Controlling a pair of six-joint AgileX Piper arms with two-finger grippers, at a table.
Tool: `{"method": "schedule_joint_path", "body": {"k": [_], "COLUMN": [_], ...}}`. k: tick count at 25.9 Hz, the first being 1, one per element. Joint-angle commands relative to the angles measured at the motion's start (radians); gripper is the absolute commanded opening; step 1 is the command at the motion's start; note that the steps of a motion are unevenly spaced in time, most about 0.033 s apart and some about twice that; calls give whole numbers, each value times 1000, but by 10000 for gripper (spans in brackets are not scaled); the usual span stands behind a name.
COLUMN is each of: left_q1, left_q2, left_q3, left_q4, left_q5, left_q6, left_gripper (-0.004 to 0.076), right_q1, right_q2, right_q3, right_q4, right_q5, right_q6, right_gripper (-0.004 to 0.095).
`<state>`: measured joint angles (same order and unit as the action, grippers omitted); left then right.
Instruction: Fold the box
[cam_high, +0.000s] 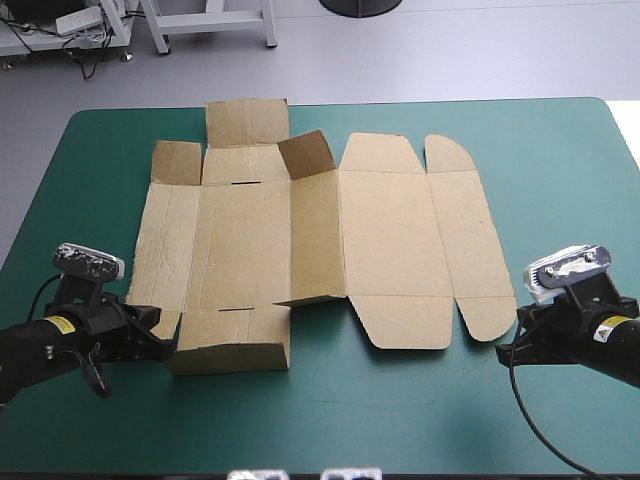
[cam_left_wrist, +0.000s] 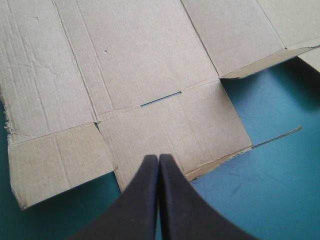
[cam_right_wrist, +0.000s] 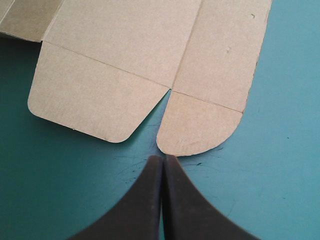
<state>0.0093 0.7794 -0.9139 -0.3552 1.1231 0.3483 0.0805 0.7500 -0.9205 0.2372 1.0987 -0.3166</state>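
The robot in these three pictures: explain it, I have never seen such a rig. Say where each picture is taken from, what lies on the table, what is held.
A two-armed robot stands at a table with a teal-green cover. One picture looks down from above and behind it; the other two come from a camera on each wrist, looking along that arm's hand. The black pointed arch in each is the hand's two fingers pressed together: both hands are shut and hold nothing. On the table lies the box, a cut sheet of brown board, mostly flat, one small flap near its middle standing up. The left hand points at a near flap on its left part; the right hand is just short of a rounded flap at its near right corner.
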Motion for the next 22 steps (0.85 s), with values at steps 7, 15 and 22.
{"method": "schedule_joint_path", "body": {"k": [7,15,22], "left_q1": [1,20,406], "left_q2": [46,425,805], "left_q3": [-26,-57,-337], "left_q4": [-103,-224,-435], "left_q5": [-102,-153,185], "left_q6": [21,199,316], "left_gripper": [-1,16,53], "right_q1": [4,4,4], "right_q2": [3,3,3], "right_q3": [-25,-25,-25], "right_q4": [30,56,56], "right_q5": [-40,-42,-38], "right_q6": [-8,-44,-49], "right_gripper": [-20,-20,-20]}}
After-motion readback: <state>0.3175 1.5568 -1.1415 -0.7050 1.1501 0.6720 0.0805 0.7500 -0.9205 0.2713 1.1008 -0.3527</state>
